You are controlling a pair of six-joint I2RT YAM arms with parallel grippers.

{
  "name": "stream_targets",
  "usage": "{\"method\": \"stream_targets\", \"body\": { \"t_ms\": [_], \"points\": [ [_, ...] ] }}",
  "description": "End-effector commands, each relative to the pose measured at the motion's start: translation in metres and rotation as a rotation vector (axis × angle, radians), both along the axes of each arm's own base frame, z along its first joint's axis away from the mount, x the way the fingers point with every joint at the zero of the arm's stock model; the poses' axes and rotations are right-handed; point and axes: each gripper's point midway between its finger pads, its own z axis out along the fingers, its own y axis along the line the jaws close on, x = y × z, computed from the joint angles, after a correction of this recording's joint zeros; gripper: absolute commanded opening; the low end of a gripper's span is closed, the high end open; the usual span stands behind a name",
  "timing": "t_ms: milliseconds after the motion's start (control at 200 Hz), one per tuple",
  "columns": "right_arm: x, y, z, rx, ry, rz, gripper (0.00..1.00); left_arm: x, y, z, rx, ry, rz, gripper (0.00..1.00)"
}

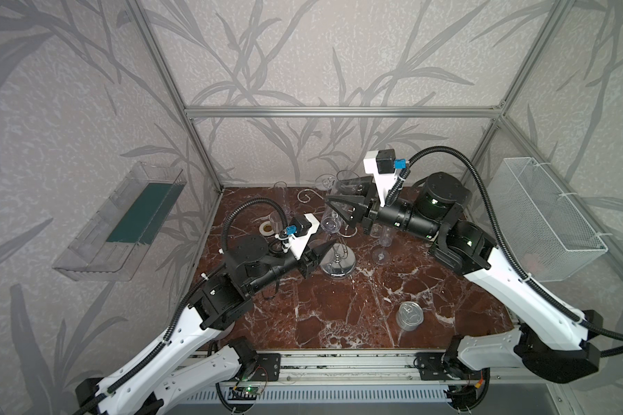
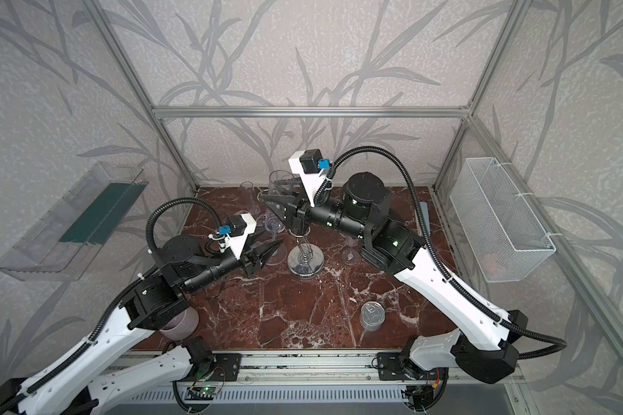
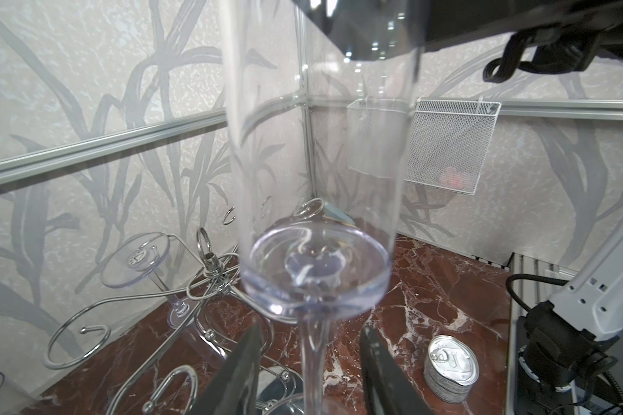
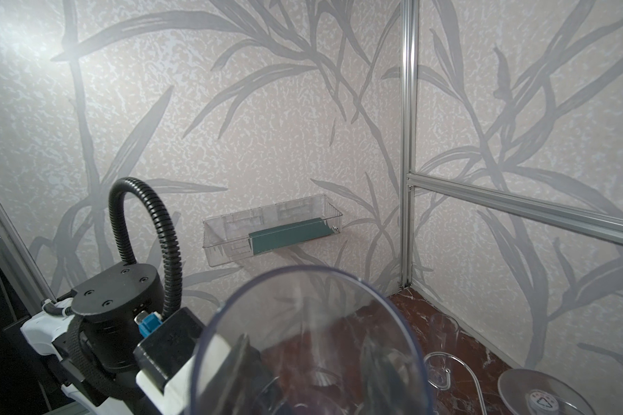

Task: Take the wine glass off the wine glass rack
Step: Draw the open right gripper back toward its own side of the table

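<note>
Wine glass (image 3: pixel 317 266) hangs upright over the chrome rack (image 3: pixel 209 276), its bowl clamped between the right fingers (image 1: pixel 342 210), which bear its weight. The left fingers (image 3: pixel 241 366) stand apart, flanking the stem (apparently not touching, so it can lift away).

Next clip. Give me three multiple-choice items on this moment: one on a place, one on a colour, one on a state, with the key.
1. Where on the table is the tin can?
A near the front edge, on the right arm's side; B in the back left corner; C dead centre.
2. What colour is the tabletop?
A white; B green; C reddish-brown marble.
3. How does the left pincer stand at the wine glass stem?
A shut on it; B open, a finger on each side; C out of view.
Key: 1 A, both top views show it low and right of the middle. 2 C, dark red with white veins. 3 B, the left wrist view shows a gap on both sides of the stem.
</note>
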Motion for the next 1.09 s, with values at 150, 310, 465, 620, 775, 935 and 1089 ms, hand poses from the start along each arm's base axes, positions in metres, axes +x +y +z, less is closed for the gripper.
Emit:
{"method": "stream_targets", "body": {
  "t_ms": [150,310,465,620,775,935,1089],
  "points": [
    [-0.022,-0.033,0.011,0.019,-0.056,-0.017,0.39,0.004,0.019,0.019,-0.076,-0.067,0.096,0.54],
    [-0.024,-0.053,-0.018,-0.055,-0.037,-0.082,0.39,0.01,0.036,0.025,-0.121,-0.11,0.192,0.54],
    [-0.024,-0.082,-0.053,-0.109,-0.024,-0.193,0.39,0.013,0.049,0.027,-0.143,-0.128,0.253,0.55],
    [-0.018,-0.11,-0.091,-0.148,-0.011,-0.322,0.39,0.015,0.054,0.026,-0.138,-0.13,0.282,0.55],
    [-0.003,-0.125,-0.133,-0.217,-0.006,-0.442,0.38,0.016,0.053,0.026,-0.141,-0.126,0.287,0.56],
    [0.017,-0.135,-0.174,-0.262,-0.017,-0.566,0.37,0.017,0.052,0.023,-0.146,-0.106,0.285,0.56],
    [0.036,-0.146,-0.205,-0.247,-0.033,-0.659,0.36,0.016,0.054,0.023,-0.144,-0.094,0.287,0.56]
  ]
}}
